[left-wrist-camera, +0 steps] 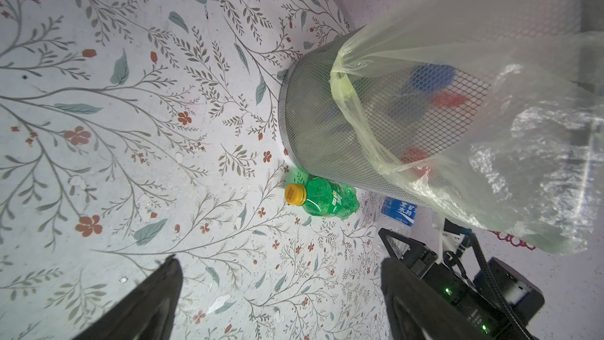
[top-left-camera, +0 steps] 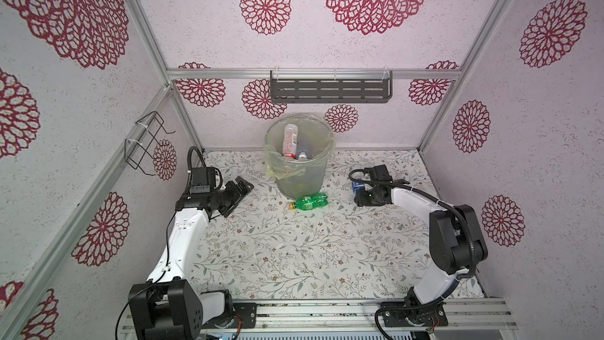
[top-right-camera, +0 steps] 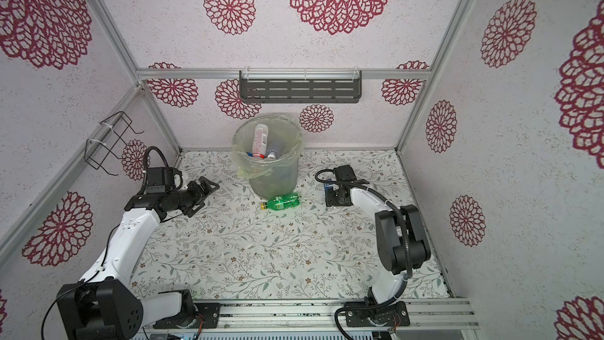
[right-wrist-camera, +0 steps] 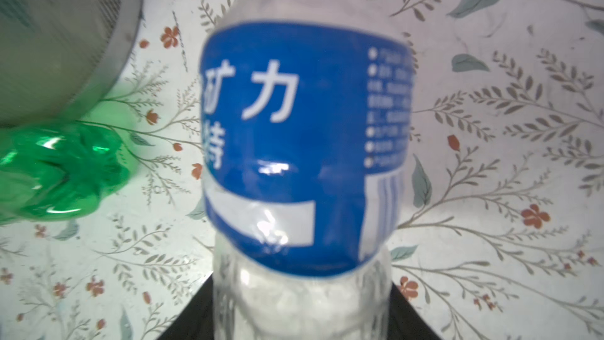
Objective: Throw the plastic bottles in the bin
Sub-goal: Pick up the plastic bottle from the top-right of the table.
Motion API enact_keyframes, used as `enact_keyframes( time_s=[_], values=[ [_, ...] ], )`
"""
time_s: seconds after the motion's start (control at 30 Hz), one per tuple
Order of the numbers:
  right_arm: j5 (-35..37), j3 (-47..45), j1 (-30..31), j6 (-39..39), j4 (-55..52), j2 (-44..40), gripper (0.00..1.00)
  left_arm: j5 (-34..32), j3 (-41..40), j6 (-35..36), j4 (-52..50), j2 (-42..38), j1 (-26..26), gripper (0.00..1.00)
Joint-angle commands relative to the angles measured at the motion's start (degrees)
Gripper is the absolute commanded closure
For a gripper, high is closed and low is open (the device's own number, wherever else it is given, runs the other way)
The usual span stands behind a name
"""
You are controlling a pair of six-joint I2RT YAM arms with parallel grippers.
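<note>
Your counter (top-left-camera: 294, 256) is open from centre to 6 o'clock. At 12 o'clock the bin (top-left-camera: 302, 184) blocks you, a green bottle (top-left-camera: 309, 201) lying against its base at 6. At 2 o'clock, the right gripper (right-wrist-camera: 302, 309) clamps a blue-label bottle (right-wrist-camera: 300, 145) between its fingers.

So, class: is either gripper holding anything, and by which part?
The right gripper grips the clear water bottle with the blue label by its clear ribbed part beside the label. The left gripper is open and holds nothing.
</note>
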Motion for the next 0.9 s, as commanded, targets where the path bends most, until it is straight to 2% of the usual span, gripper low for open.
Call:
enact_keyframes(
  time_s=[0.0, 0.5, 0.67, 0.87],
  values=[
    [-1.98, -3.24, 0.09, 8.52, 2.90, -5.08, 0.49, 1.28, -0.57, -0.24, 1.03, 0.37, 0.83, 0.03],
    [-3.71, -18.67, 4.85, 25.18, 15.54, -27.74, 0.49, 2.72, -1.39, -1.25, 2.52, 1.21, 1.34, 0.03],
    [-1.98, -17.71, 5.87, 25.72, 14.11, -32.50, 0.49, 1.96, -0.79, -1.16, 2.26, 1.06, 1.45, 0.03],
    [-2.25, -13.62, 6.50, 27.41, 11.38, -32.60, 0.50, 1.66, -1.01, -1.21, 2.25, 0.92, 1.46, 0.03]
  ],
)
